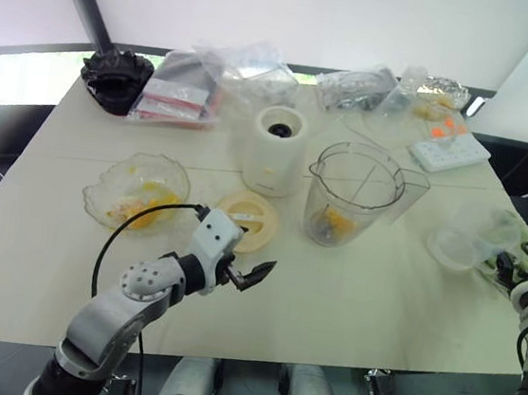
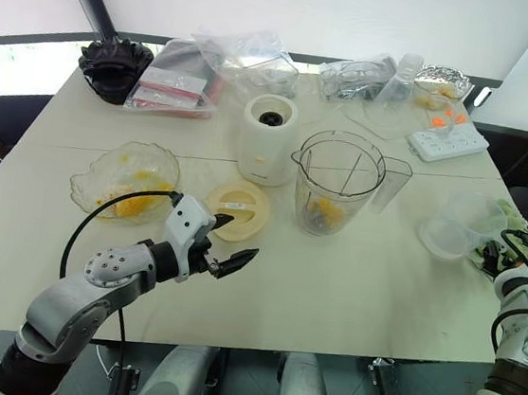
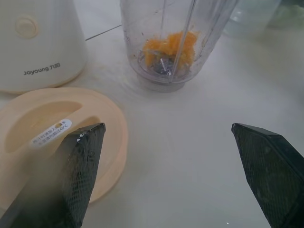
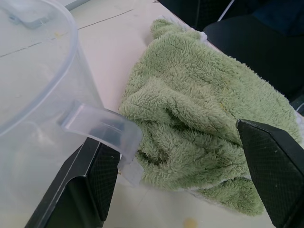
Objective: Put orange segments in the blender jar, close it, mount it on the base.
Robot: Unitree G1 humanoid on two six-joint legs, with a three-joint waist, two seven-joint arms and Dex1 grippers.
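We see orange segments (image 3: 170, 47) already lying at the bottom of the blender jar (image 1: 352, 196), which stands upright and uncovered on the counter (image 1: 366, 305), just beside the base (image 1: 275, 149) on its right. The step in hand, as we judge it, is taking a clear tub by its handle, and that turns on the right claw.

The lid lies flat on the counter in front of the base, between the glass dish (image 1: 137, 191) and the jar. Our left claw (image 1: 248, 274) hangs spread wide and empty just on the near side of the lid, pointing forward and toward the jar; in its wrist view the lid's edge sits by one finger and the jar lies straight ahead.

The right claw (image 4: 183, 180) is also spread and empty, well off at the counter's right edge, over a green cloth (image 4: 204, 133) beside the clear tub (image 1: 461, 241). The left arm is plainly the nearer one to the lid.
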